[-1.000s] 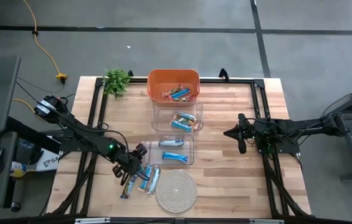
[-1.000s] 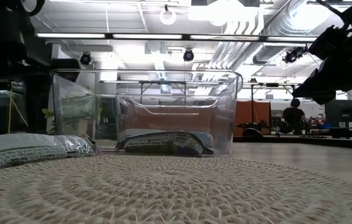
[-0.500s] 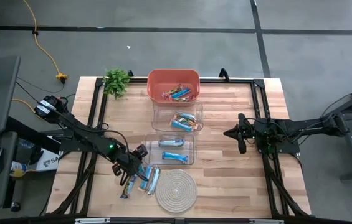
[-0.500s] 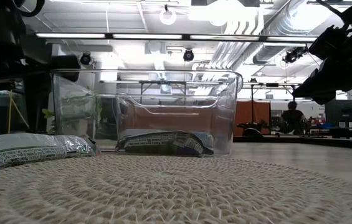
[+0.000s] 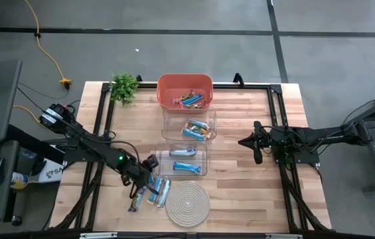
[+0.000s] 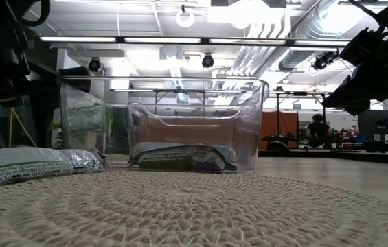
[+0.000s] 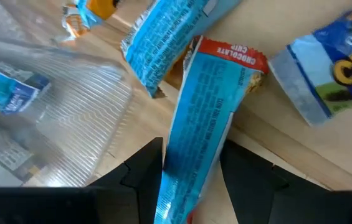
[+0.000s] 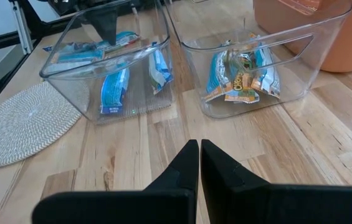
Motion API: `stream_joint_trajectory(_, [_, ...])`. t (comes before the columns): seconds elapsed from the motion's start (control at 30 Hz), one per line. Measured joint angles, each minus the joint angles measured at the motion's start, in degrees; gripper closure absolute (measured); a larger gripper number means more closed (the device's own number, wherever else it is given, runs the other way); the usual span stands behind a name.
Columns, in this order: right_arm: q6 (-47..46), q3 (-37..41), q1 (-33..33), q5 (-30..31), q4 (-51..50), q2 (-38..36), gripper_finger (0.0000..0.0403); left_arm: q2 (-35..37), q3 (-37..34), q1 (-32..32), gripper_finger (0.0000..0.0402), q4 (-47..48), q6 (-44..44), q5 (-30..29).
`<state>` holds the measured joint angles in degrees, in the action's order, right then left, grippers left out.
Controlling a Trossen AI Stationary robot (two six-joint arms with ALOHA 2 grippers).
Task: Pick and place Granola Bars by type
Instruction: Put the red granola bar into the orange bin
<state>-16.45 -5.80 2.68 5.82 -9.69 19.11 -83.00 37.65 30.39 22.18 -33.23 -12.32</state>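
Right now my left gripper (image 7: 191, 168) has its two dark fingers part open on either side of a light blue foil-wrapped granola bar with a red end marked chocolate chip (image 7: 210, 106), not yet pinched, with most of the bar sticking out ahead of the fingertips. From above, that gripper (image 5: 142, 176) sits over the loose bars near the table's front edge, just beside the nearest clear plastic bin (image 5: 182, 160).

What worries me is the coming grip: the wrapper is slick foil, so the bar could slide or swing out. Two more blue bars (image 7: 163, 37) lie right ahead of my fingers, one touching the first bar's red end, and could be dragged along. The bin's ribbed clear wall (image 7: 70, 106) stands close on one side; a low carry would knock it.

The round woven rope coaster (image 5: 188, 202) lies just beyond the loose bars. A second clear bin (image 5: 189, 125) and an orange tub (image 5: 184, 91) follow farther off. My right gripper (image 8: 199, 163) waits well apart, fingers pressed together, holding nothing.
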Motion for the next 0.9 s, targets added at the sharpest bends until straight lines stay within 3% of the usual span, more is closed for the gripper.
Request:
stream_joint_trajectory(0.33, [0.00,0.00,0.00,0.00,0.04,-0.02,0.0402,-0.52,0.00,0.00,0.0252,-0.21,0.01,-1.83])
stream_joint_trajectory(0.7, [0.00,0.00,-0.01,0.00,0.04,-0.02,0.0402,-0.52,0.00,0.00,0.0327,-0.14,0.78,-1.85])
stream_joint_trajectory(0.9, [0.00,0.00,0.00,0.00,0.04,-0.01,0.0402,-0.52,2.82,0.00,0.0340,3.48,5.27,-3.15])
